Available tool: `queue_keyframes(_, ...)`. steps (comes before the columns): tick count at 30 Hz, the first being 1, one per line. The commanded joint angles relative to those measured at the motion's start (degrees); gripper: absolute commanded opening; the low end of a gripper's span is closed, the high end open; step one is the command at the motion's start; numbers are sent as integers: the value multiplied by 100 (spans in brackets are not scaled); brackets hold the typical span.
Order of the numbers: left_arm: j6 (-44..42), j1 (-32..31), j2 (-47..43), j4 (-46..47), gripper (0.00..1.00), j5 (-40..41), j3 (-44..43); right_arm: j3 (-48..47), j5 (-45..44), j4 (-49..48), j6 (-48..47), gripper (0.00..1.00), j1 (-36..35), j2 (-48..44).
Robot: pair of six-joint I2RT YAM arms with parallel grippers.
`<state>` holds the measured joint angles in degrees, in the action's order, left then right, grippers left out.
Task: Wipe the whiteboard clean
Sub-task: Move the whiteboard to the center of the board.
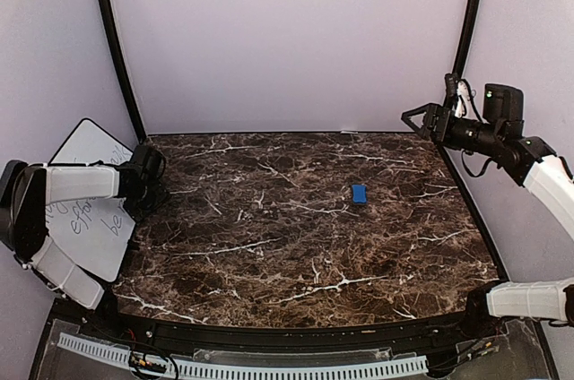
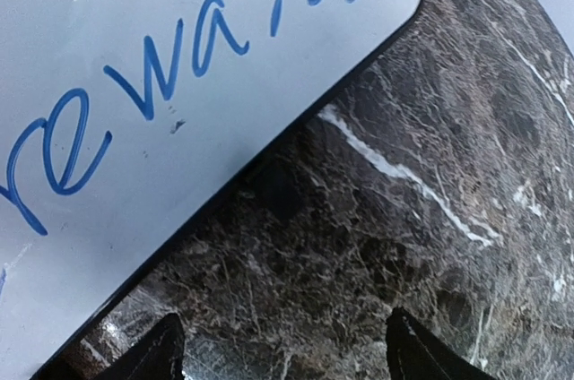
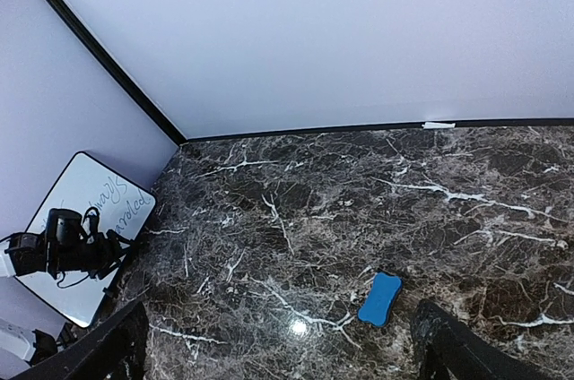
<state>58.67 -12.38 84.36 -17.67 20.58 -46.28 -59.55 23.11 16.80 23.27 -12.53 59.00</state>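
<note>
The whiteboard (image 1: 90, 205), white with a thin black rim and blue handwriting, leans at the table's far left edge; it also shows in the left wrist view (image 2: 161, 84) and the right wrist view (image 3: 85, 210). My left gripper (image 1: 146, 185) is open and empty, right beside the board's right edge, its jaws (image 2: 287, 353) spread over the marble. A small blue eraser block (image 1: 359, 193) lies on the table right of centre, also in the right wrist view (image 3: 380, 298). My right gripper (image 1: 420, 118) is open and empty, held high at the far right (image 3: 278, 344).
The dark marble table (image 1: 296, 246) has a black rim and white walls around it. A black curved pole (image 1: 112, 39) stands behind the board, another (image 1: 468, 12) at the right.
</note>
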Motion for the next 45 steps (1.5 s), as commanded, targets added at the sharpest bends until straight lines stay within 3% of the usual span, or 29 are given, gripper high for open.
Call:
queue_keyframes(1, 486, -10, 482, -437, 76, 581, -447, 67, 27, -195, 5, 99, -38, -4)
queue_keyframes(21, 1065, -143, 1510, -670, 63, 1426, -1095, 199, 126, -273, -33, 99, -56, -102)
queue_keyframes(32, 1164, -194, 1921, -787, 45, 1552, -1401, 275, 180, -298, -41, 99, -54, -209)
queue_keyframes(45, 1233, -203, 2245, -895, 45, 1710, -1556, 343, 271, -344, -37, 99, -52, -341)
